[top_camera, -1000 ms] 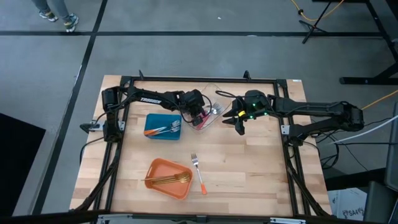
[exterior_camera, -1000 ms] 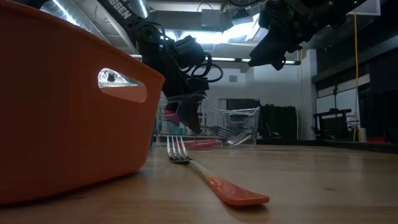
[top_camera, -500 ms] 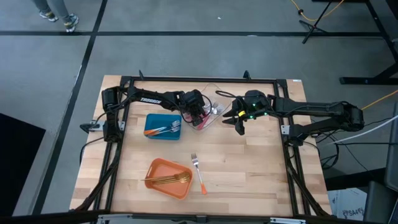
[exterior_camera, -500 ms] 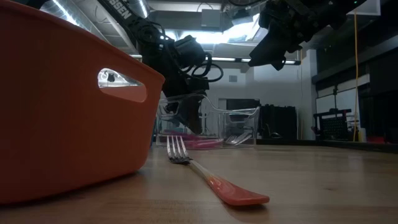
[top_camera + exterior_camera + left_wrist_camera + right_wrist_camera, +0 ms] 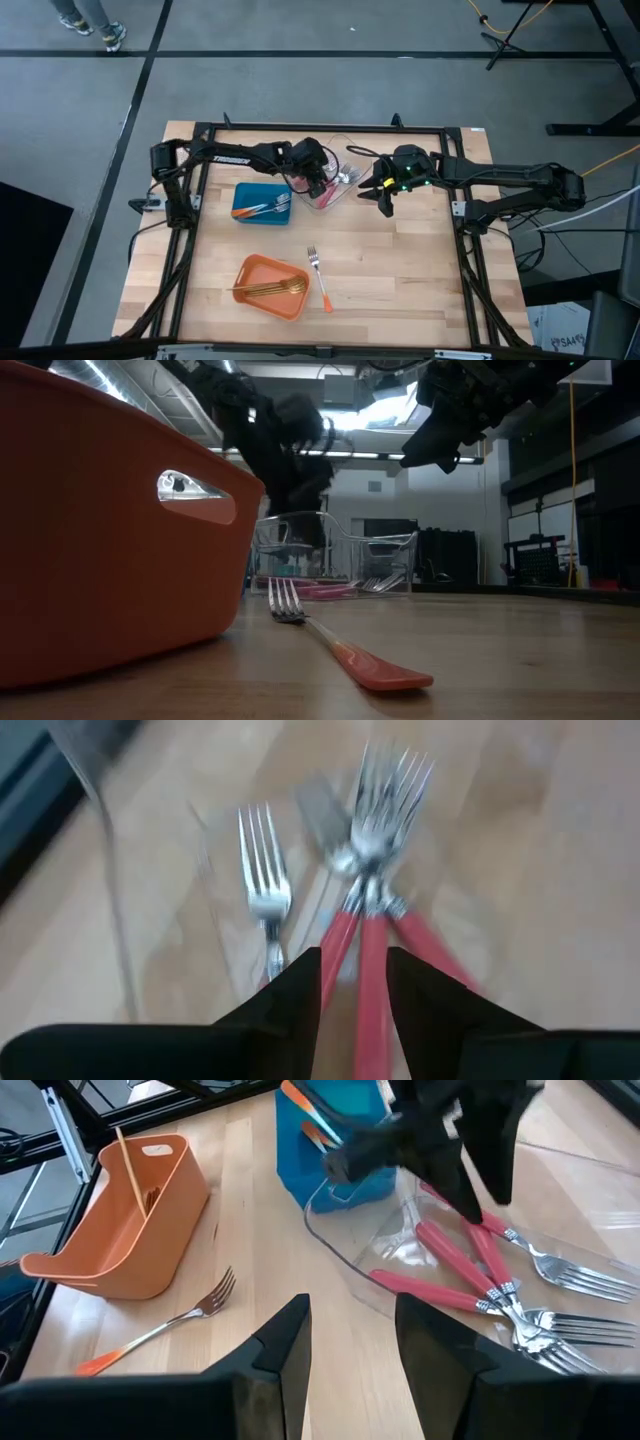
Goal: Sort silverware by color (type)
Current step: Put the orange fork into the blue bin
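One orange-handled fork (image 5: 319, 279) lies loose on the tabletop near its front edge; others sit sorted in tubs. Left pincer (image 5: 322, 186), spread and empty, hovers above red-handled forks (image 5: 470, 1265); right pincer (image 5: 350, 1345) spread.

Red-handled forks (image 5: 470, 1260): at least four, in the clear container (image 5: 350, 1255), centre right of the right wrist view
Orange-handled forks: one loose on the table (image 5: 319, 278); others in the blue container (image 5: 262, 203) cannot be counted
Gold forks (image 5: 268, 289): number unclear, in the orange container (image 5: 270, 270)
Containers: three
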Robot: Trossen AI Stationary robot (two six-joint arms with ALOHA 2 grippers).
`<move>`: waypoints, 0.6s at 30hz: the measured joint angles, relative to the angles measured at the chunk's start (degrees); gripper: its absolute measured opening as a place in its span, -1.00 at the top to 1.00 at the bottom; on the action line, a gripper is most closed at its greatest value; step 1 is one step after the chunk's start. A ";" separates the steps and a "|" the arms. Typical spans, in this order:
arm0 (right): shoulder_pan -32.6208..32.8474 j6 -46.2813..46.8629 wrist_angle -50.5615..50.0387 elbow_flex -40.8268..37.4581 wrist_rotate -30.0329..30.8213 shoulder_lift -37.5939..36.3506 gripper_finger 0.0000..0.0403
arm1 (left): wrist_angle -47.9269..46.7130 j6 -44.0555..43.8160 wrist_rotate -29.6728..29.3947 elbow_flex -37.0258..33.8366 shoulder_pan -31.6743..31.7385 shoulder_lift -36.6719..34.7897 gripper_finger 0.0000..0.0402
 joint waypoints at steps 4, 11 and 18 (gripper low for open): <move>0.00 0.00 0.31 0.00 -0.10 0.00 0.34 | -1.02 -0.02 0.03 0.00 -0.49 -4.84 0.46; 2.05 -3.63 1.69 -0.02 0.07 0.00 0.34 | -4.02 -3.38 -0.09 0.07 -3.49 -14.88 0.46; 10.06 -13.35 10.68 0.00 -0.07 0.00 0.34 | -10.18 -7.38 -4.47 0.07 -9.93 -23.38 0.46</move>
